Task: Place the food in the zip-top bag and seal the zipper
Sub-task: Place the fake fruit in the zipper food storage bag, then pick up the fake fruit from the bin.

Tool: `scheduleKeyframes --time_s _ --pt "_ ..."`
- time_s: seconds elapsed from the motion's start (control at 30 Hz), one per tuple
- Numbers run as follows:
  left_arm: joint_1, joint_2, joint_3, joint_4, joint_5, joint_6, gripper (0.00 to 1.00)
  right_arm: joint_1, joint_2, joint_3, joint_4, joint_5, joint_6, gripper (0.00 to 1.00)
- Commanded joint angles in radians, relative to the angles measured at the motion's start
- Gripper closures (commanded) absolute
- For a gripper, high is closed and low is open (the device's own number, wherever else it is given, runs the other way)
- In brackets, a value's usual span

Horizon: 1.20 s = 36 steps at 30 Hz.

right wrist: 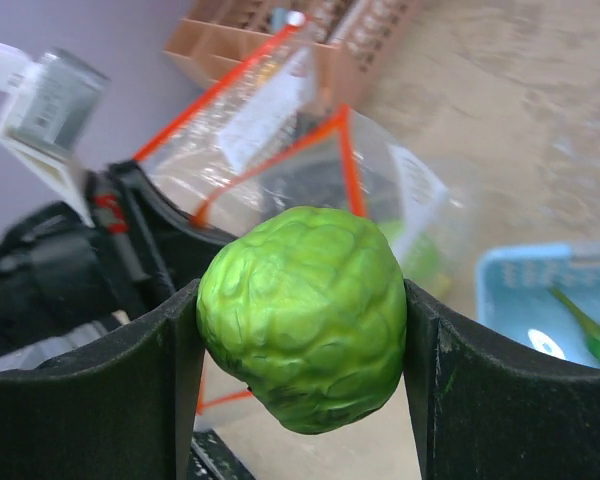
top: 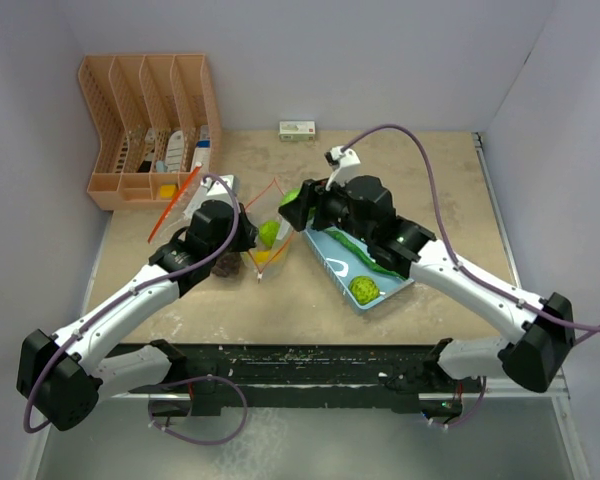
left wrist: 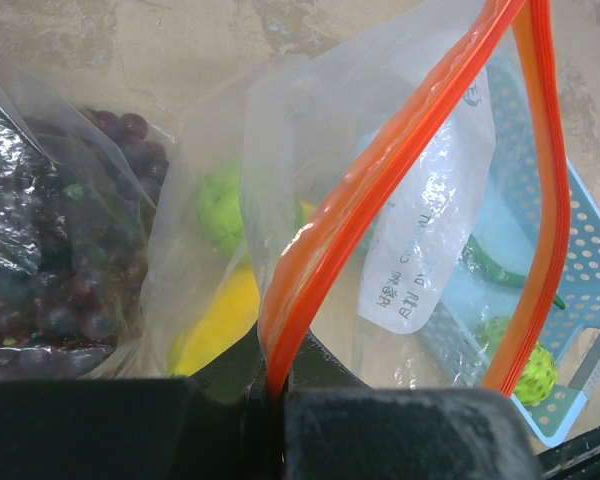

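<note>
My left gripper (top: 242,238) is shut on the orange zipper rim (left wrist: 380,170) of the clear zip-top bag (top: 267,232) and holds its mouth open. Through the plastic I see a lime-green fruit (left wrist: 220,205), the yellow banana (left wrist: 220,320) and the dark grape bunch (left wrist: 70,270). My right gripper (top: 295,207) is shut on a bumpy lime-green fruit (right wrist: 305,315), held in the air right beside the bag's mouth (right wrist: 310,170). Another bumpy green fruit (top: 364,289) and the long green vegetable (top: 365,255) lie in the light-blue basket (top: 332,268).
A peach desk organizer (top: 150,125) stands at the back left. A small white box (top: 297,130) lies by the back wall. The basket also shows in the left wrist view (left wrist: 590,270), just right of the bag.
</note>
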Motion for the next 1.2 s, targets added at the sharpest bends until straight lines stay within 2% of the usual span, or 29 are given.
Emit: scheduleKeyframes --time_s 0.0,0.13,0.23,0.33,0.6,0.7,0.83,0.93,1.17 --pt "0.002 -0.003 0.01 0.028 -0.008 0.003 1.0 0.0 0.097 0.094 0.159 -0.213 0.027 0.53" --pt "0.002 -0.009 0.009 0.03 -0.007 -0.001 1.0 0.009 0.195 0.157 0.161 -0.263 0.045 0.48" --pt "0.003 -0.016 0.01 0.029 -0.005 0.002 1.0 0.013 0.225 0.17 0.126 -0.223 0.042 0.34" --pt "0.002 -0.022 0.008 0.027 -0.008 0.004 1.0 0.015 0.202 0.145 0.119 -0.182 0.035 0.01" --pt "0.002 -0.011 0.007 0.031 -0.009 0.002 1.0 0.016 0.077 0.104 0.042 -0.078 -0.002 0.0" --pt "0.003 -0.011 0.009 0.033 -0.014 0.005 1.0 0.017 0.003 0.067 -0.076 0.054 -0.002 0.0" --pt "0.003 -0.012 0.013 0.033 -0.016 0.007 1.0 0.001 -0.055 -0.008 -0.351 0.238 0.118 0.01" --pt "0.002 -0.015 0.01 0.038 -0.012 0.007 1.0 -0.02 -0.06 -0.091 -0.515 0.279 0.211 0.01" --pt "0.002 -0.038 -0.002 0.032 -0.011 0.008 1.0 -0.052 -0.121 -0.274 -0.571 0.288 0.329 0.0"
